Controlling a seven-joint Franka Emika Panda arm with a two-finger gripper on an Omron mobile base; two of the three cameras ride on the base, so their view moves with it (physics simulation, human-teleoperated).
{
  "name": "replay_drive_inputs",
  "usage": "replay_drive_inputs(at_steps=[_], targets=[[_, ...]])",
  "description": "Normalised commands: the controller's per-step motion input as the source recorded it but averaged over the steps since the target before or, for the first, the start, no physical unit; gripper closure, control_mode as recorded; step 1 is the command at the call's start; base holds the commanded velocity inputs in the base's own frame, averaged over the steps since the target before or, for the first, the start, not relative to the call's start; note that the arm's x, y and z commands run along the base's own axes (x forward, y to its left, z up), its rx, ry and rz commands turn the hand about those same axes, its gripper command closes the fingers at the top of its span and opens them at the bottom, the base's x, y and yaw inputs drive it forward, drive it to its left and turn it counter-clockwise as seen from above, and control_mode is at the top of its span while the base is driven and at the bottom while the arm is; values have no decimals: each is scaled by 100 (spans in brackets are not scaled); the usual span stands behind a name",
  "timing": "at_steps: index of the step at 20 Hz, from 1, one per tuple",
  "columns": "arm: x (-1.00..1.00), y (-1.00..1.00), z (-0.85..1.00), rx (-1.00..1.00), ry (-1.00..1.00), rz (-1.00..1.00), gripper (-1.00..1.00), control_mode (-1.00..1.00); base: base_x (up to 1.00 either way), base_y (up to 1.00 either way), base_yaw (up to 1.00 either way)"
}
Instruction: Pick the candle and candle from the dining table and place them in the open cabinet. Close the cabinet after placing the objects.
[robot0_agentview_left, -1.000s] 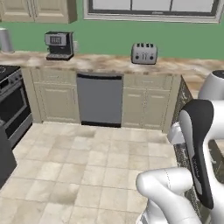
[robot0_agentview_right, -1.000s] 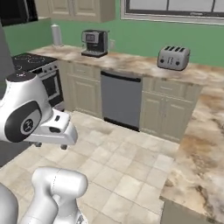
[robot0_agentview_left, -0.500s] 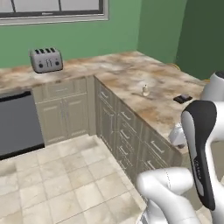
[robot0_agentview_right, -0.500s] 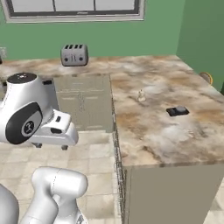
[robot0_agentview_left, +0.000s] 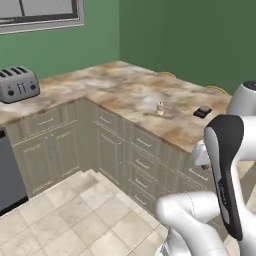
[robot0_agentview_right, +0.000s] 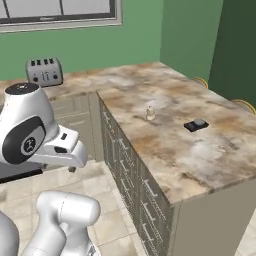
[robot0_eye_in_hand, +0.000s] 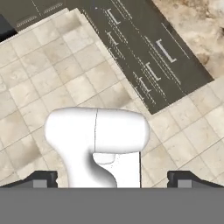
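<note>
Swinging round with the base, both base views have left the stove and coffee maker behind and now face the dining table (robot0_agentview_right: 200, 160); the things themselves need not have moved.

Nearest, the gripper (robot0_eye_in_hand: 112, 177) hangs over the tiled floor (robot0_eye_in_hand: 39, 83) with its jaws spread wide and nothing between them, the table's drawer fronts (robot0_eye_in_hand: 144, 57) above it in the hand view.

On the marbled tabletop, the pale cream candle (robot0_agentview_right: 149, 113) stands upright toward the long front edge, well clear of the corners. A small dark object (robot0_agentview_right: 196, 124) lies farther in toward the far edge; whether the golden-brown candle is there I cannot tell. Beyond, a grey toaster (robot0_agentview_right: 45, 71) sits on the counter (robot0_agentview_left: 20, 112) along the green wall (robot0_agentview_left: 180, 40), under a window (robot0_agentview_right: 60, 12).

By my judgement, the task has barely begun: no candle is picked, none is stowed, and the closing of the cabinet is far off. Left: reach the table, carry both candles, shut the doors.
</note>
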Motion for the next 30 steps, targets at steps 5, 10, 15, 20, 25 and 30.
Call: replay_drive_inputs(at_steps=[5, 10, 15, 20, 25, 30], targets=[[0, 0, 0, 0, 0, 0, -100, 100, 53, 74, -38], [0, 0, 0, 0, 0, 0, -100, 100, 73, 62, -50], [0, 0, 0, 0, 0, 0, -100, 100, 95, 58, -57], [0, 0, 0, 0, 0, 0, -100, 100, 86, 60, -60], [0, 0, 0, 0, 0, 0, -100, 100, 70, 34, -75], [0, 0, 0, 0, 0, 0, -100, 100, 81, 40, -72]])
